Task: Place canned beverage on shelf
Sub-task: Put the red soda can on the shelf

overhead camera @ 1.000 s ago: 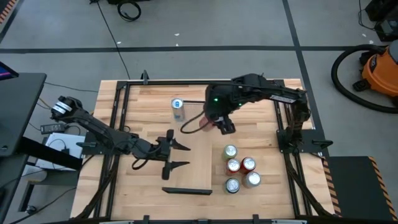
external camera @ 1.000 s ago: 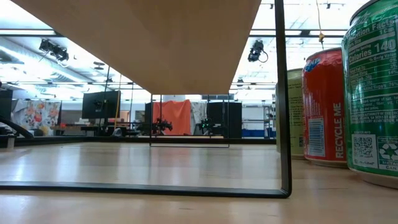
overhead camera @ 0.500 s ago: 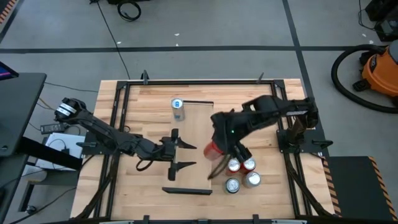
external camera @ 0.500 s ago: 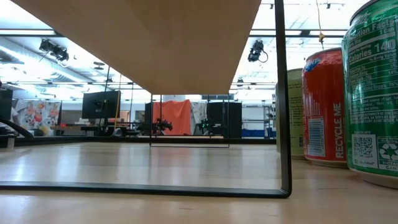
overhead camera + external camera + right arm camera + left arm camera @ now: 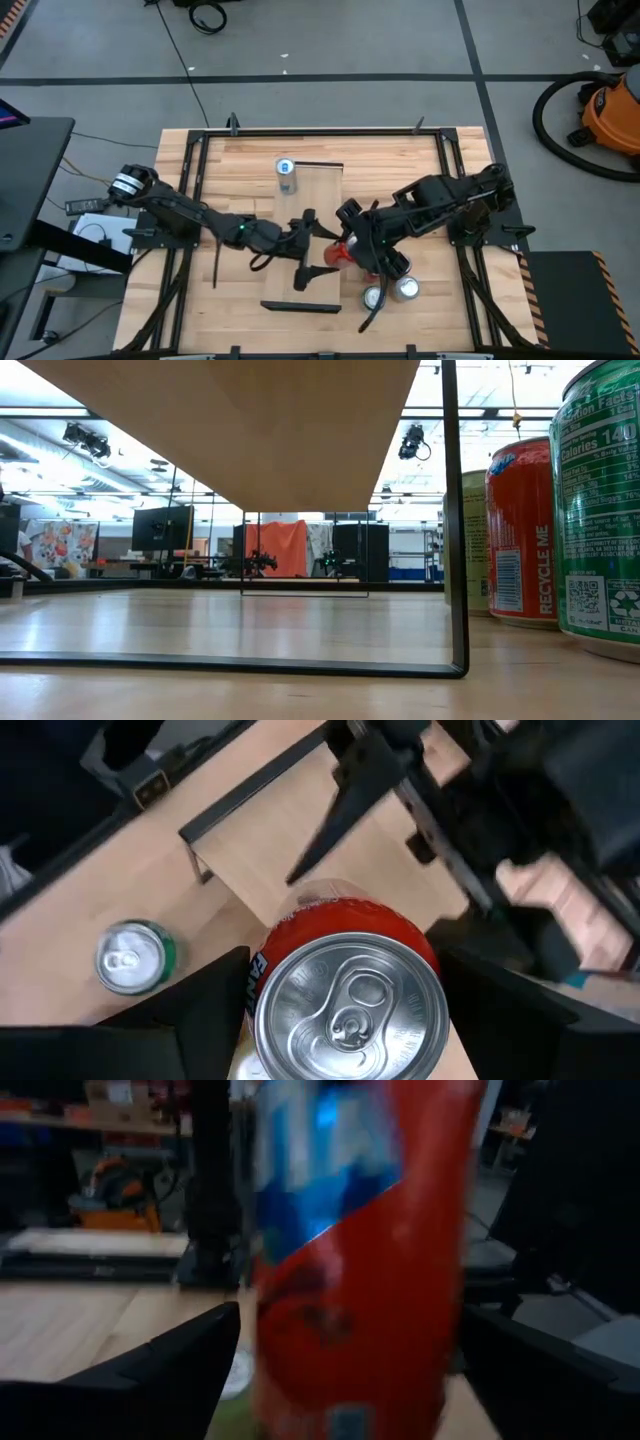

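One shelf (image 5: 310,235), six cans showing: one blue (image 5: 286,168), one red held (image 5: 340,252), four clustered (image 5: 390,280).

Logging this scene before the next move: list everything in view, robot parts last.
long light-wood shelf plank with dark end trim: one, pale wood, table middle
red aluminium drink can: one, red and blue, over the shelf
blue-and-silver can: one, by the shelf's far end
standing cans: at least three, green and red, beside the shelf's near end
orange shop vacuum: one, on the floor
slatted wooden table: one, light wood
left claw: open, flanking the red can
right claw: shut on the red can
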Robot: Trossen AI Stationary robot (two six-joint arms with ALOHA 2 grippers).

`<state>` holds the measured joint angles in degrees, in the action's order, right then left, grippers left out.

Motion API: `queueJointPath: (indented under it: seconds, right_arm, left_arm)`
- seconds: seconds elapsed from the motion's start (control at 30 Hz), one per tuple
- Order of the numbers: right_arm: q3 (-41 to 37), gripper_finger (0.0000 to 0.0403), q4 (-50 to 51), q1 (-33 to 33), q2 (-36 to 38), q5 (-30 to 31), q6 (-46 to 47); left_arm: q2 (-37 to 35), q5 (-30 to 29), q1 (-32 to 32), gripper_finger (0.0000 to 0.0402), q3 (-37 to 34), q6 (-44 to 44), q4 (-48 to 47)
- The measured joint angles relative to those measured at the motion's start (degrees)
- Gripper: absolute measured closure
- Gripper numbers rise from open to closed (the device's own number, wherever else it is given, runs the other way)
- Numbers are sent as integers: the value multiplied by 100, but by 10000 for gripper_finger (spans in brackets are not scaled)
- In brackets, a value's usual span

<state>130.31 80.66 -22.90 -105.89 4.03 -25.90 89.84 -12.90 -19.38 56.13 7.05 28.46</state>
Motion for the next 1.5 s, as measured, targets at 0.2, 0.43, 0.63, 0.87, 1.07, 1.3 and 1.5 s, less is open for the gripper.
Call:
queueJointPath:
  seconds: [0.2, 0.43, 0.63, 0.87, 1.07, 1.3, 1.5]
  right_arm:
    - [-4, 91, -2, -104, -6, 392, -377]
    - [-16, 91, -26, -102, -6, 472, -442]
    - [-63, 82, -49, 27, -1, 602, -196]
    - [71, 21, -61, 293, 5, 751, 395]
    - [482, 10, 17, 309, 35, 913, 434]
    - [460, 9, 259, 458, 366, 1017, 1207]
    - [477, 9, 526, 562, 758, 1680, 2467]
  left_arm:
    - [28, 208, 158, 38, -10, 90, -44]
    - [28, 220, 171, 97, -10, -39, -69]
    - [26, 311, 287, 99, -13, -30, -124]
    - [28, -75, 320, 99, -23, 3, -167]
    - [48, -95, 406, 99, -23, -19, -337]
    - [46, -777, 414, 99, -23, -159, -319]
    - [42, -2330, 394, 99, -23, -540, -206]
